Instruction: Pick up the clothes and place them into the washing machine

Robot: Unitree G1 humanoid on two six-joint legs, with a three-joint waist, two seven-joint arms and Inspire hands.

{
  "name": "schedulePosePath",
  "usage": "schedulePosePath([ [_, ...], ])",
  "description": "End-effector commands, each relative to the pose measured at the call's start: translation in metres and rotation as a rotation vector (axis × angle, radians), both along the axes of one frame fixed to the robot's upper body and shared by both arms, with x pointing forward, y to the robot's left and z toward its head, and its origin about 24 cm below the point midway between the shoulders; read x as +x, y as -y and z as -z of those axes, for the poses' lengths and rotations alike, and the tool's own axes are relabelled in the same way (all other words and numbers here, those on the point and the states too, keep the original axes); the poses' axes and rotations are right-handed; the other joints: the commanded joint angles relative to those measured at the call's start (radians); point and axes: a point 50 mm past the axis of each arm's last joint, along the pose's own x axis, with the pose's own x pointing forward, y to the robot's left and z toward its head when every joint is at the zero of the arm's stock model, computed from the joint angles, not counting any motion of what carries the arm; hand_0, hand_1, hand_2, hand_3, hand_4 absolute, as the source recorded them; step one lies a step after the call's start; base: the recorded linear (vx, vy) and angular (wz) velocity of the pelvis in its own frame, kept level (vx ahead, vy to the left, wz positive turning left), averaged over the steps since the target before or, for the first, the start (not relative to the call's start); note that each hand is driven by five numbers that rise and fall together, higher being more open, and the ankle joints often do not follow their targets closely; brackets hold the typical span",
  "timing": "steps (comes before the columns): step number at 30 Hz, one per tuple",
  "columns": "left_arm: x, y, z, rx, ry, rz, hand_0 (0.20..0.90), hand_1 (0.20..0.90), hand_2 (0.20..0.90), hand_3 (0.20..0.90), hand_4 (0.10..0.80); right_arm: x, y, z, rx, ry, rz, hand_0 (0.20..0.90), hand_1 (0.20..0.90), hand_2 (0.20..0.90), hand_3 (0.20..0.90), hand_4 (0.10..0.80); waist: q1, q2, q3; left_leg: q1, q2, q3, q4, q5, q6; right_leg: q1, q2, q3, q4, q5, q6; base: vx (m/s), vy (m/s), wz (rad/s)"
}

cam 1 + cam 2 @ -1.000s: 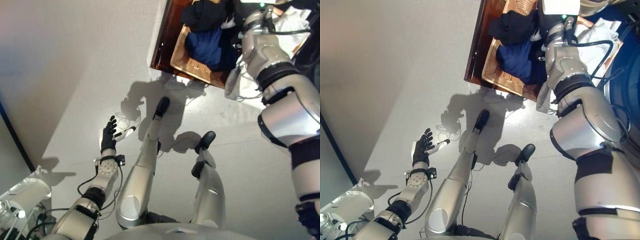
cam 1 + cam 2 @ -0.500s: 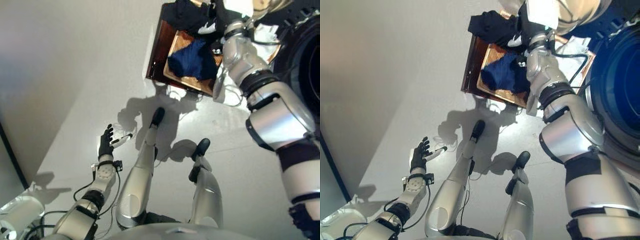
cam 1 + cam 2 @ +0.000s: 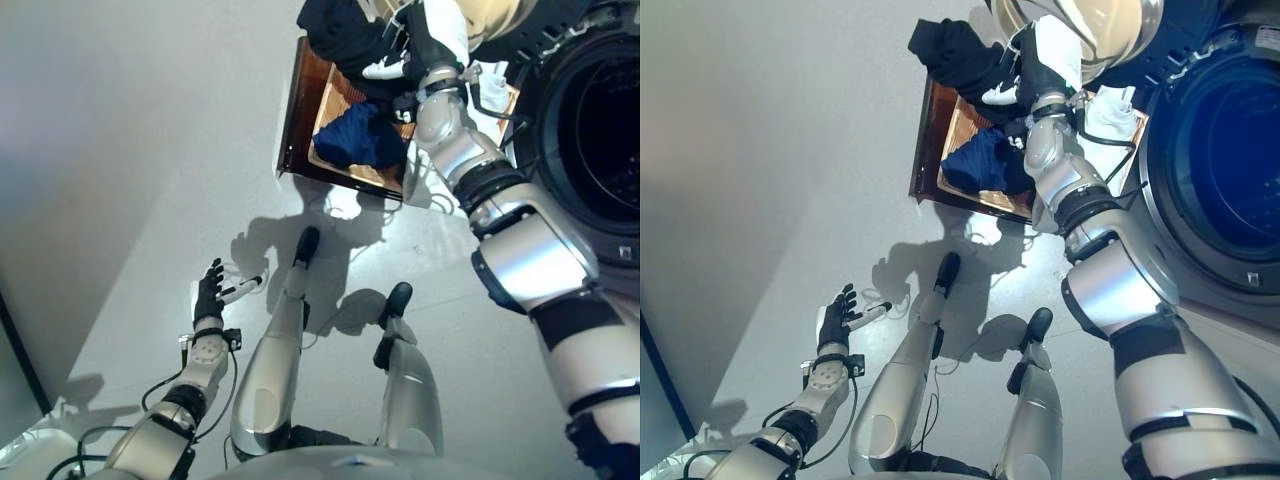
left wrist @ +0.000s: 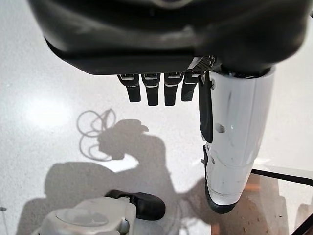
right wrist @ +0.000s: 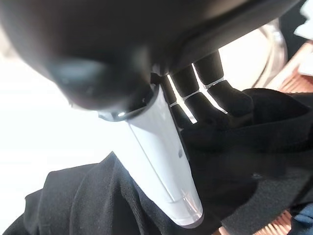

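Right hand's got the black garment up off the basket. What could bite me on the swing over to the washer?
1. The black garment hangs loosely from the right hand; it might slip out.
2. Its trailing cloth could snag the basket or drag the blue garment along.
3. It may catch on the washing machine door rim.

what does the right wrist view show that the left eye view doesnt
Only the right wrist view shows the right hand up close: its fingers and white-covered thumb curled round the black garment.

The left eye view shows the washing machine with its drum open, the blue garment in the basket, and the left hand open over the floor.

Both show the black garment and some of the basket's weave.
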Motion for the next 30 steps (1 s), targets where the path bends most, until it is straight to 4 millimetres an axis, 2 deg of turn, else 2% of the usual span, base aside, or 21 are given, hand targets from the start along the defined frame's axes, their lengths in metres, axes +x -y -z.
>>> schedulePosePath([
  [1, -0.019, -0.022, 0.011, 0.053, -0.058, -0.075, 0.9, 0.9, 0.9, 0.9, 0.8, -0.012, -0.021, -0.042, 0.145, 0.218, -0.157, 0.2, 0.2, 0.2, 0.2, 0.3, -0.011, -0.017, -0.041, -0.027, -0.024, 0.055, 0.042, -0.046, -0.019, 0.055, 0.021, 0.053, 0.066, -0.103, -0.051, -0.004, -0.008, -0.05],
  [8, -0.022, -0.022, 0.013, 0.059, -0.072, -0.078, 0.9, 0.9, 0.9, 0.9, 0.8, -0.013, -0.01, -0.029, 0.346, 0.212, -0.173, 0.2, 0.2, 0.2, 0.2, 0.3, -0.024, -0.013, -0.05, -0.016, -0.015, 0.071, 0.054, -0.056, -0.018, 0.055, 0.024, 0.07, 0.073, -0.107, -0.054, -0.002, -0.01, -0.12],
  [12, -0.026, -0.021, 0.016, 0.056, -0.09, -0.081, 0.9, 0.9, 0.9, 0.9, 0.8, -0.015, 0.01, -0.007, 0.632, 0.205, -0.18, 0.2, 0.2, 0.2, 0.2, 0.3, -0.038, -0.001, -0.043, 0.0, -0.011, 0.085, 0.06, -0.061, -0.018, 0.058, 0.025, 0.086, 0.086, -0.116, -0.059, -0.003, -0.01, -0.04],
  [13, -0.026, -0.021, 0.016, 0.056, -0.089, -0.081, 0.9, 0.9, 0.9, 0.9, 0.8, -0.015, 0.01, -0.007, 0.632, 0.206, -0.179, 0.2, 0.2, 0.2, 0.2, 0.3, -0.037, 0.0, -0.045, -0.003, -0.01, 0.084, 0.058, -0.059, -0.018, 0.055, 0.027, 0.086, 0.084, -0.114, -0.06, -0.005, -0.014, -0.13],
  [14, -0.028, -0.019, 0.018, 0.053, -0.098, -0.079, 0.9, 0.9, 0.9, 0.9, 0.8, -0.016, 0.021, 0.003, 0.758, 0.209, -0.173, 0.2, 0.2, 0.2, 0.2, 0.3, -0.044, 0.007, -0.041, 0.006, -0.01, 0.09, 0.058, -0.062, -0.019, 0.059, 0.027, 0.092, 0.086, -0.116, -0.06, -0.01, -0.012, -0.13],
  [17, -0.03, -0.015, 0.02, 0.049, -0.104, -0.061, 0.9, 0.9, 0.9, 0.9, 0.8, -0.019, 0.036, 0.024, 0.98, 0.217, -0.169, 0.2, 0.2, 0.2, 0.2, 0.3, -0.051, 0.025, -0.04, 0.017, -0.01, 0.099, 0.051, -0.062, -0.019, 0.061, 0.026, 0.099, 0.087, -0.119, -0.06, -0.004, -0.011, -0.11],
  [18, -0.03, -0.015, 0.02, 0.049, -0.103, -0.061, 0.9, 0.9, 0.9, 0.9, 0.8, -0.019, 0.036, 0.024, 0.98, 0.218, -0.169, 0.2, 0.2, 0.2, 0.2, 0.3, -0.05, 0.026, -0.043, 0.014, -0.009, 0.098, 0.049, -0.059, -0.019, 0.058, 0.027, 0.098, 0.085, -0.115, -0.06, -0.006, -0.014, -0.08],
  [19, -0.032, -0.014, 0.022, 0.045, -0.115, -0.058, 0.9, 0.9, 0.9, 0.9, 0.8, -0.023, 0.04, 0.035, 1.081, 0.228, -0.186, 0.2, 0.2, 0.2, 0.2, 0.3, -0.058, 0.035, -0.044, 0.018, -0.008, 0.101, 0.047, -0.059, -0.019, 0.058, 0.026, 0.1, 0.088, -0.117, -0.061, -0.001, -0.014, -0.06],
  [23, -0.037, -0.009, 0.026, 0.035, -0.136, -0.045, 0.9, 0.9, 0.9, 0.9, 0.8, -0.028, 0.047, 0.059, 1.308, 0.244, -0.2, 0.2, 0.2, 0.2, 0.2, 0.3, -0.067, 0.054, -0.05, 0.029, -0.006, 0.109, 0.048, -0.062, -0.019, 0.06, 0.025, 0.107, 0.094, -0.121, -0.063, 0.005, -0.012, -0.06],
  [25, -0.038, -0.009, 0.027, 0.029, -0.139, -0.043, 0.9, 0.9, 0.9, 0.9, 0.8, -0.029, 0.048, 0.062, 1.336, 0.24, -0.21, 0.2, 0.2, 0.2, 0.2, 0.3, -0.068, 0.057, -0.052, 0.031, -0.005, 0.111, 0.049, -0.063, -0.019, 0.06, 0.025, 0.11, 0.097, -0.122, -0.064, 0.006, -0.012, -0.15],
  [27, -0.041, -0.004, 0.03, 0.013, -0.151, -0.031, 0.9, 0.9, 0.9, 0.9, 0.8, -0.033, 0.054, 0.08, 1.506, 0.263, -0.205, 0.2, 0.2, 0.2, 0.2, 0.3, -0.078, 0.069, -0.056, 0.04, -0.005, 0.12, 0.049, -0.068, -0.019, 0.063, 0.024, 0.116, 0.1, -0.125, -0.064, 0.012, -0.011, -0.08],
  [30, -0.043, -0.001, 0.032, 0.0, -0.162, -0.024, 0.9, 0.9, 0.9, 0.9, 0.8, -0.037, 0.057, 0.09, 1.598, 0.288, -0.214, 0.2, 0.2, 0.2, 0.2, 0.3, -0.089, 0.082, -0.061, 0.046, -0.003, 0.126, 0.05, -0.07, -0.021, 0.061, 0.023, 0.125, 0.105, -0.128, -0.066, 0.006, 0.001, -0.07],
])
